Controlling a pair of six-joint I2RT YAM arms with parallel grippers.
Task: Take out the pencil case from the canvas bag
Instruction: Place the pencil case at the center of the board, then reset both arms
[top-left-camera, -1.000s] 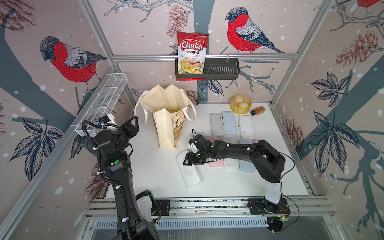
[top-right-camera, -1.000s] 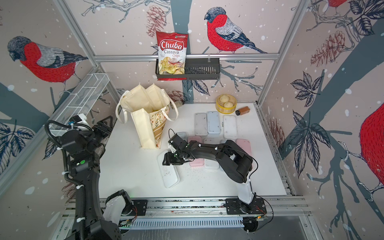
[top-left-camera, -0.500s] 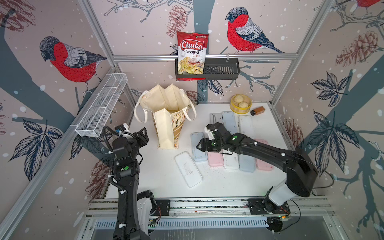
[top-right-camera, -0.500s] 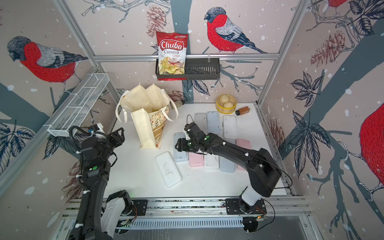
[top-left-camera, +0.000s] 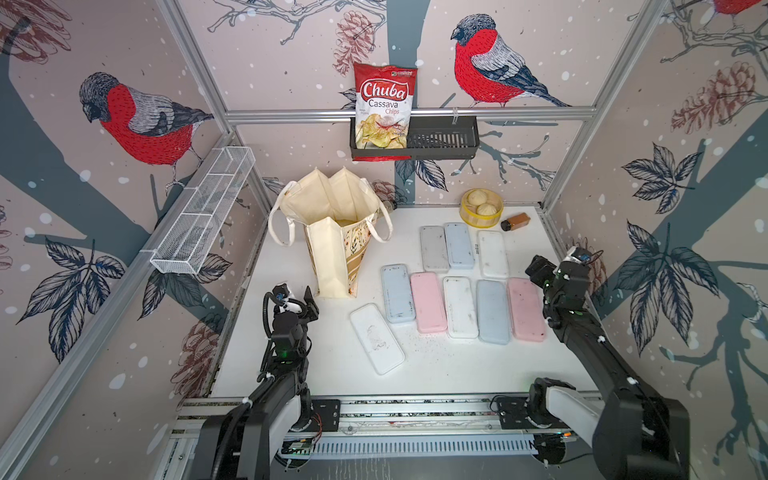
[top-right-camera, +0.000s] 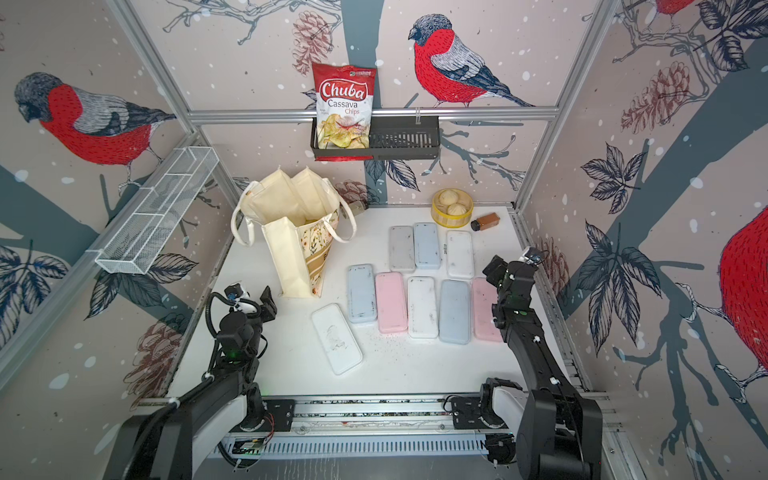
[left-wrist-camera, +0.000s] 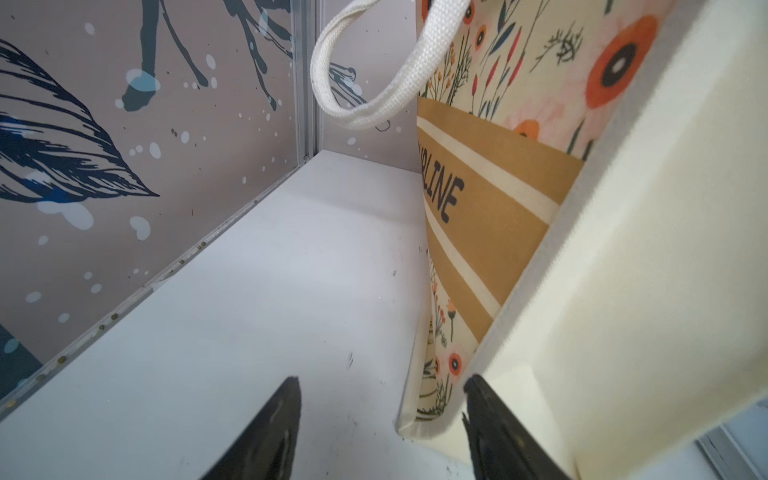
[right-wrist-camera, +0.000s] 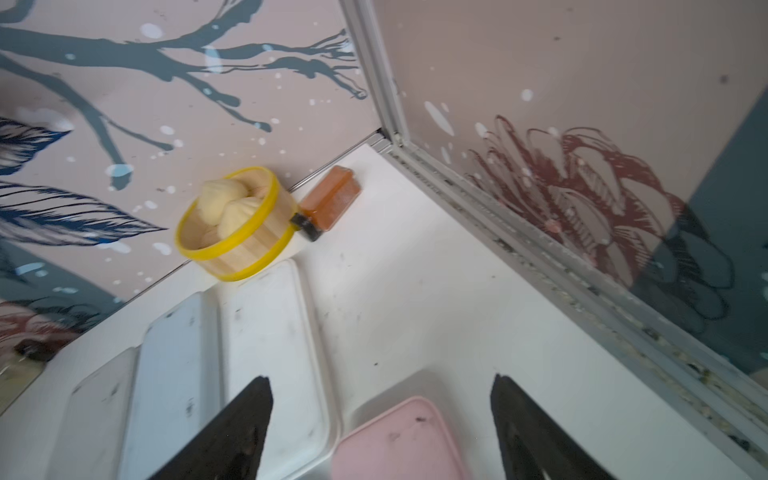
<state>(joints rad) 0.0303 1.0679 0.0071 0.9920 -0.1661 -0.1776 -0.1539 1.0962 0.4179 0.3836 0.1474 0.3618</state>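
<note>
L gripper (left-wrist-camera: 382, 380) part open, nothing btwn the jaws. It sits low by the near bottom corner of the canvas bag (top-left-camera: 332, 257), one fingertip just beside the cloth in the wrist view; can't tell if touching. R gripper (right-wrist-camera: 380, 378) also open and empty, over the far-right pink case (top-left-camera: 525, 309) by the side wall. Bag stands upright at back-left of the table (top-left-camera: 457, 370), mouth open, nothing propping it. Nine pencil cases lie out on the table, incl. a white case (top-left-camera: 376, 338) skewed in front of the rows. Whether another is inside the bag I can't tell, only a yellowish patch shows in the mouth. Risks imo: bag is soft + freestanding, so any push from L at the base tips or slides it. The loop handle (left-wrist-camera: 374, 95) droops on that side and could snag a finger on the way up. Mouth looks part-folded, so a blind reach may collapse the cloth. R dropping from here would knock the pink case out of its row.
</note>
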